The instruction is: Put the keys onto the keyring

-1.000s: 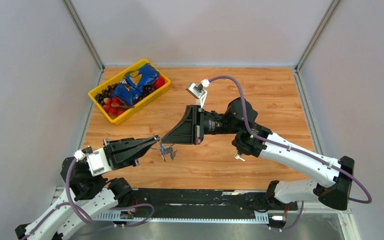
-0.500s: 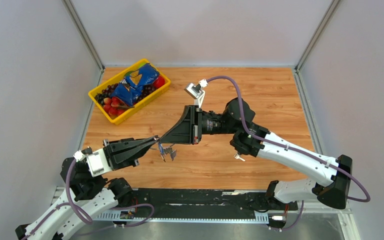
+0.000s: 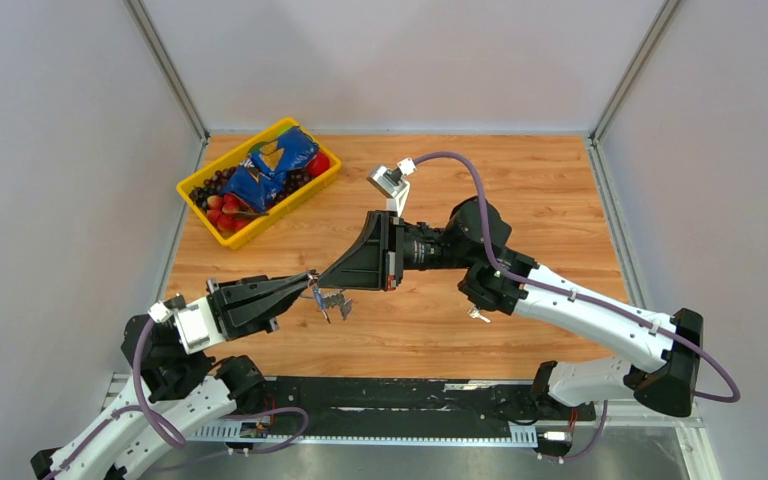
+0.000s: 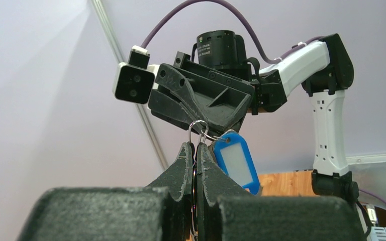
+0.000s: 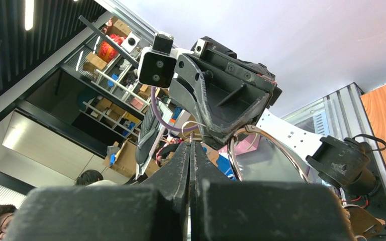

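Top external view showed the left gripper (image 3: 310, 285) and the right gripper (image 3: 327, 282) meeting tip to tip in the air over the table (image 3: 560, 200), at about 8 o'clock from its centre, with the keyring (image 3: 332, 300) and its hanging cluster between them. Left wrist view showed the left jaws pinching the ring wire, with the loop standing out at 12 o'clock of the fingertips and the blue tag (image 4: 236, 161) hanging at 4 o'clock of them. The right jaws were pressed fully together at the top of that loop. Whether wire or a key blade lay between them could not be told. One loose key (image 3: 477, 314) lay on the table at about 4 o'clock from the centre, just beside the right arm, so the task was judged unfinished. The yellow basket (image 3: 222, 232) at 10 o'clock played no part. The step in hand was judged to be work on the ring's coil. To do it well, the left grip should act as a rigid vice, and the right tips should move only in small strokes along the plane of the wire. A pull across that plane would likely twist the ring in the left pads or let it slip free. The tag and the keys already hanging should stay below the loop, apart from the opening.
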Available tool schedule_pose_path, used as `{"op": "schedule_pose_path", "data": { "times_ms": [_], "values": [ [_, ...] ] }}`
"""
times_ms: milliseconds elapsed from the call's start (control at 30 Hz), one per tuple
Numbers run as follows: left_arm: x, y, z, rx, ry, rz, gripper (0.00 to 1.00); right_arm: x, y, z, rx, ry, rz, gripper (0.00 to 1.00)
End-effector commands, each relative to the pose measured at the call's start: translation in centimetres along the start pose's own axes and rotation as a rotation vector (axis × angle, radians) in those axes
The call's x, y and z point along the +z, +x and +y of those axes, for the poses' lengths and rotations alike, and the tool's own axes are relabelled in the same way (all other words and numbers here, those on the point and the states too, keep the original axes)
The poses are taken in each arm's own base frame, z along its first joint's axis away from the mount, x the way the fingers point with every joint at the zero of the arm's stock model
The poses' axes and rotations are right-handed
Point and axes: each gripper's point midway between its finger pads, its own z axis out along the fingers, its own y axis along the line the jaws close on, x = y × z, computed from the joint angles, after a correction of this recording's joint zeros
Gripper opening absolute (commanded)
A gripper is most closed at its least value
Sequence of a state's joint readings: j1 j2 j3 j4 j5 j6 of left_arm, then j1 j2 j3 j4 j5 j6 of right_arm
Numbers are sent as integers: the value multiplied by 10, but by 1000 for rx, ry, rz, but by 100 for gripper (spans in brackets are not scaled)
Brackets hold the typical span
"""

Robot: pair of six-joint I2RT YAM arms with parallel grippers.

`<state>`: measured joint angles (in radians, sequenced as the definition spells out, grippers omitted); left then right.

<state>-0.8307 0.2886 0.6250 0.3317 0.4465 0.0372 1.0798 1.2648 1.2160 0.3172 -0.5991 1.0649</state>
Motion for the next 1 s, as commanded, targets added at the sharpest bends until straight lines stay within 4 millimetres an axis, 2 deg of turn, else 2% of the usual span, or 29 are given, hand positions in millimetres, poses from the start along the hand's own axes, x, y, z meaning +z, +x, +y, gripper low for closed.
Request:
{"op": "schedule_pose_path", "data": {
  "times_ms": [0, 267, 967],
  "values": [
    [0, -3, 3, 37, -6, -9, 1, 4, -18, 34, -62, -94, -53, 0],
    [1, -2, 0, 29, 7, -9, 0, 2, -20, 40, -84, -95, -67, 0],
    [2, -15, -16, -10, 94, -43, 0, 3, -20, 10, -56, 12, -91, 0]
  ]
}}
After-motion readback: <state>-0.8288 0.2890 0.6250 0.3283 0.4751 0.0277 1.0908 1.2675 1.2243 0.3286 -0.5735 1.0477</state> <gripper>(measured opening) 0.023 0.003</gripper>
